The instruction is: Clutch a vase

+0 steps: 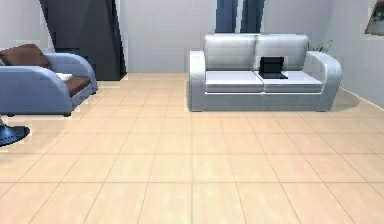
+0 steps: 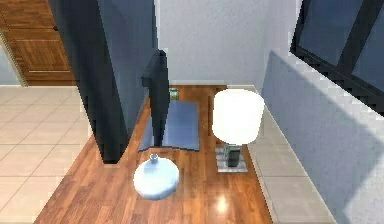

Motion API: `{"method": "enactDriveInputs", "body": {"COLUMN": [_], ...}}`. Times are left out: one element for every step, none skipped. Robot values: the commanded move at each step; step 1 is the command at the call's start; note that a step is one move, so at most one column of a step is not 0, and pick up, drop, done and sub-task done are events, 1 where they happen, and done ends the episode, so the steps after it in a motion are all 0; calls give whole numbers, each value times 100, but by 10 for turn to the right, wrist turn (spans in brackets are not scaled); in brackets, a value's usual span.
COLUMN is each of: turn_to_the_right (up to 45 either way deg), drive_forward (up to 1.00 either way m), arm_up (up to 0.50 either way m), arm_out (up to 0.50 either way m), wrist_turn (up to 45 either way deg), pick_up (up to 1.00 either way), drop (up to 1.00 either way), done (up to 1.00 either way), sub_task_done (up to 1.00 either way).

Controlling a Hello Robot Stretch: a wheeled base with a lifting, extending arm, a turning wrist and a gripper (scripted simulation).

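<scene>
**Arm side view: pale blue vase near the front edge of a wooden counter**

Forward view, from the left: a blue-grey armchair (image 1: 45,80) with a brown cushion, a dark curtain (image 1: 85,35) behind it, bare tiled floor (image 1: 190,170), then a pale grey sofa (image 1: 262,75) with a dark laptop (image 1: 272,68) on its seat.

Arm side view, from the left: a wooden door (image 2: 35,40), then a tall dark panel (image 2: 100,70) at the counter's left side. The counter (image 2: 95,190) is reddish wood. On it, near the front edge, stands the vase (image 2: 156,180), which is pale blue with a round, squat body and a short narrow neck. Just behind it a thin dark screen (image 2: 157,90) stands upright on a blue-grey mat (image 2: 178,125). To the right, near but apart from the vase, is a lamp (image 2: 238,115) with a white drum shade. A dark window (image 2: 345,40) is at far right.

The vase looks like glazed ceramic or glass, so it is probably stiff, smooth and slippery, fairly light, and breakable if knocked or dropped. The wide belly offers a poor hold. The narrow neck, or just under its lip, seems the better place to grip. An approach from the front or above would avoid the screen and lamp.

Whether the tool's fingers are apart, together or on anything cannot be told.
</scene>
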Motion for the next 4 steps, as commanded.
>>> {"method": "enactDriveInputs", "body": {"turn_to_the_right": [0, 0, 0, 0], "drive_forward": [0, 0, 0, 0], "arm_up": [50, 34, 0, 0], "arm_out": [0, 0, 18, 0], "wrist_turn": [0, 0, 0, 450], "pick_up": [0, 0, 0, 0], "drop": [0, 0, 0, 0], "done": [0, 0, 0, 0], "sub_task_done": [0, 0, 0, 0]}}
